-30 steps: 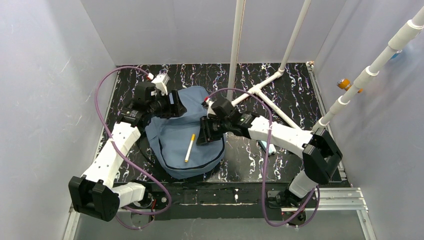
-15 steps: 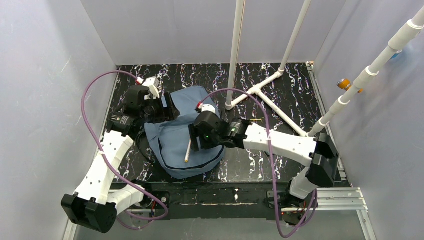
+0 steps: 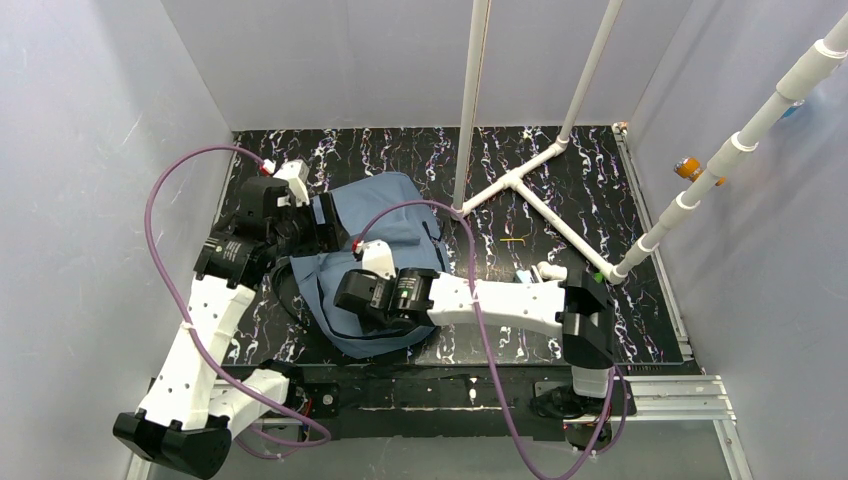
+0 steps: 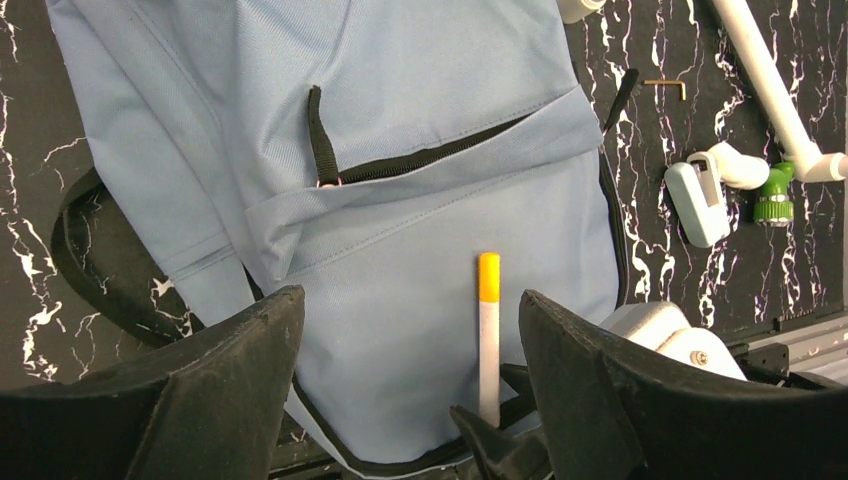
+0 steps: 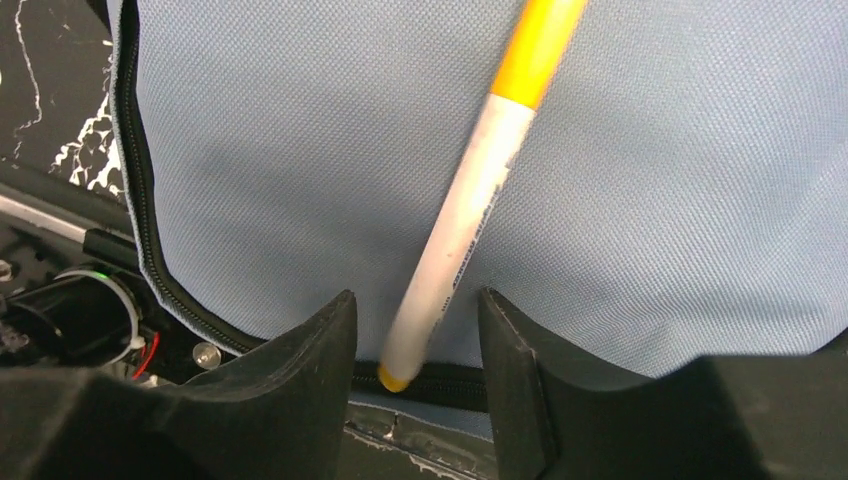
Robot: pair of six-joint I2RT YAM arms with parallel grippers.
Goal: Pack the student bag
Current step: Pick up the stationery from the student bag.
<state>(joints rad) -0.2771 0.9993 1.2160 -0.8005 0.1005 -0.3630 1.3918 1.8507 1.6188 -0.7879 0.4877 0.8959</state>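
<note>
The student bag (image 3: 385, 215) lies flat on the black marbled table, slate-blue with dark zipper lines; its front pocket zipper (image 4: 430, 160) is partly undone. A white pen with a yellow cap (image 4: 488, 320) rests on the bag's lower panel. My right gripper (image 5: 415, 345) is low over the bag's near edge, open, its jaws either side of the pen's (image 5: 470, 220) back end with a gap on each side. From above, the right gripper (image 3: 350, 298) hides the pen. My left gripper (image 4: 410, 320) hovers open above the bag (image 4: 400, 80) at the bag's left side, holding nothing.
A white pipe frame (image 3: 520, 190) stands at the back right of the table. A pale-blue case (image 4: 697, 203), a green-capped piece (image 4: 772, 195) and a small bent key (image 4: 665, 86) lie right of the bag. Dark straps (image 4: 95, 260) stick out at the bag's left.
My right arm swung left and toward the near edge, bringing its jaws down around the pen's end. The left gripper drew back to the left and opened a little wider.
</note>
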